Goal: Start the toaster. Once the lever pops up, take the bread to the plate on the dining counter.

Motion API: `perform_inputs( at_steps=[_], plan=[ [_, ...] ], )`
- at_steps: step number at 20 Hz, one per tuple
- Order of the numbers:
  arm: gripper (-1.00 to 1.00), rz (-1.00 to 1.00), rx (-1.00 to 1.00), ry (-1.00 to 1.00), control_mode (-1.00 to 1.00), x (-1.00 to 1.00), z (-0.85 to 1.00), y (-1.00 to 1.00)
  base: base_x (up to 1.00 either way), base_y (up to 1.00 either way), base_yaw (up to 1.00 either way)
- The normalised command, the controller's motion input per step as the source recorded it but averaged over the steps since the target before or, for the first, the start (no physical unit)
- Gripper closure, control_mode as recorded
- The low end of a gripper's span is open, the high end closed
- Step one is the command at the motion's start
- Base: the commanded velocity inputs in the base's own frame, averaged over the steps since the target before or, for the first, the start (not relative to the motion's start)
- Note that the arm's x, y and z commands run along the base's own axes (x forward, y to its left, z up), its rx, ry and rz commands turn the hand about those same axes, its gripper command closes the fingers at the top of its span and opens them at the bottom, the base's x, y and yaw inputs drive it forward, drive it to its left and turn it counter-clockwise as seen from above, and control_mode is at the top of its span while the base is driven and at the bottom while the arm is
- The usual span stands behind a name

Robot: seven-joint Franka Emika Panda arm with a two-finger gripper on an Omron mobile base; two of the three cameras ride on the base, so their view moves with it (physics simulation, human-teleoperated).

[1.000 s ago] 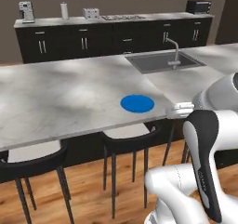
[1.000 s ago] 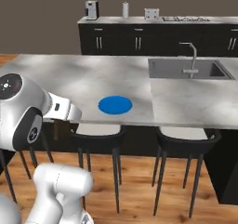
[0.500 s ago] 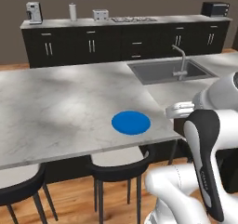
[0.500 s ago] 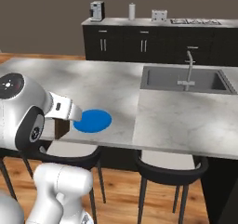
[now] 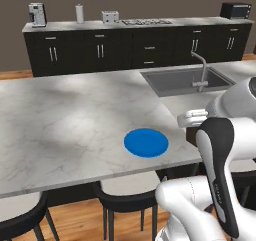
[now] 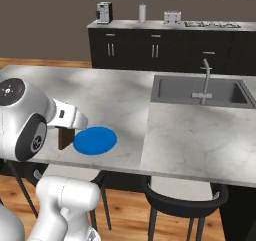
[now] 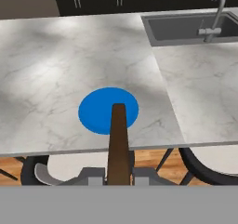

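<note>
My gripper point(image 7: 118, 175) is shut on the bread point(image 7: 118, 141), a thin dark brown slice seen edge-on between the fingertips point(image 7: 95, 174). It hangs over the near edge of the dining counter point(image 7: 46, 79), just short of the blue plate point(image 7: 95, 111). From the right base view the bread point(image 6: 64, 137) hangs under the hand, just left of the plate point(image 6: 95, 140). In the left base view the plate point(image 5: 146, 142) lies near the counter's front edge. The silver toaster point(image 5: 110, 17) point(image 6: 172, 17) stands far off on the back worktop.
An inset steel sink point(image 5: 182, 80) with a faucet point(image 5: 201, 70) sits right of the plate. Black stools point(image 5: 125, 197) point(image 6: 185, 197) stand under the counter's near edge. A coffee machine point(image 5: 36, 14) and a white canister point(image 5: 79, 13) stand on the back worktop.
The whole picture has shifted as the base drove, and the counter and plate now look nearer and larger. The gripper has stayed shut on the bread.
</note>
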Motion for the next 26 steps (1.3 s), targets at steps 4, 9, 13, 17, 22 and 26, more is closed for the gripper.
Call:
perform_inputs(
  at_steps=[4, 9, 13, 17, 22, 26],
  plan=[
    [1.0, 0.0, 0.0, 0.0, 1.0, 0.0, 0.0, 0.0, 0.47, 0.0, 0.0],
    [1.0, 0.06, 0.0, 0.0, -1.0, 0.57, -0.13, 0.0, 0.09, 0.0, 0.0],
    [1.0, 0.29, 0.05, 0.0, -1.0, 0.73, -0.3, -0.03, 0.0, 0.0, 0.0],
    [1.0, 0.26, 0.01, 0.0, -1.0, 0.64, -0.36, 0.0, 0.0, 0.0, 0.0],
    [1.0, 0.16, 0.0, 0.0, -1.0, 0.49, -0.41, 0.05, 0.0, 0.0, 0.0],
    [1.0, 0.07, 0.0, 0.0, -1.0, 0.49, -0.49, 0.0, 0.0, 0.0, 0.0]
  ],
)
